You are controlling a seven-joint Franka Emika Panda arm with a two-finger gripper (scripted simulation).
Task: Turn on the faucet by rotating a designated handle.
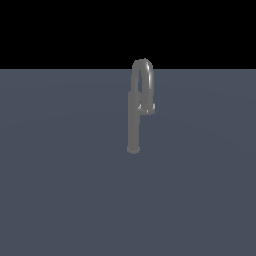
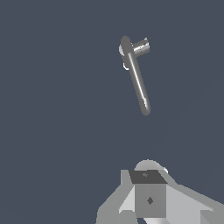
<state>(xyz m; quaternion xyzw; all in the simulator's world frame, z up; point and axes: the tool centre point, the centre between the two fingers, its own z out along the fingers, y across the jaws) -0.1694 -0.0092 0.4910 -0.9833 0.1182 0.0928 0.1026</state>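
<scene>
On the worktop in the exterior view, the faucet stands alone, handle untouched. From the wrist view, the end effector sits well apart, its opening unclear: approach comes next.

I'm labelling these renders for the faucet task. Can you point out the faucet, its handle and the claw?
faucet [image 1: 133,125]: exterior view, middle of the straight post.
handle [image 1: 147,107]: exterior view, stubby end of the arch's shorter leg.
claw [image 2: 148,199]: wrist view, grey body; fingertips not visible.
</scene>
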